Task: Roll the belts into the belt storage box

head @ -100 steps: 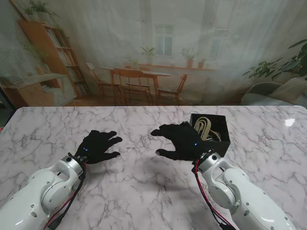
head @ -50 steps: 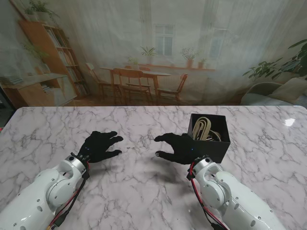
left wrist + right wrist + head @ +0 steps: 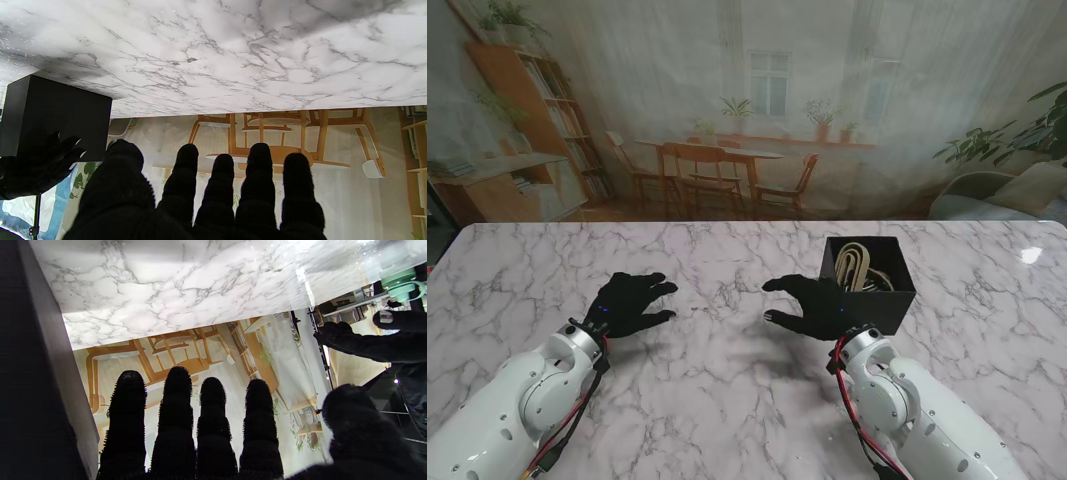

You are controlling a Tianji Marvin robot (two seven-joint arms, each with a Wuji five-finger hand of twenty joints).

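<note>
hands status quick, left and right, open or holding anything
Left hand: open, fingers apart, holding nothing.
Right hand: open, fingers apart, holding nothing, beside the belt storage box.

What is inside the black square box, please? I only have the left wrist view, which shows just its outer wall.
Observer: The stand's view shows a beige rolled belt lying inside the black square box.
Operator: Thank you. Is the right hand holding anything?
Observer: No. The right hand is open with its fingers spread and holds nothing.
Operator: Where is it relative to the box?
Observer: Just left of the box, at the corner nearer to me. I cannot tell whether they touch.
</note>
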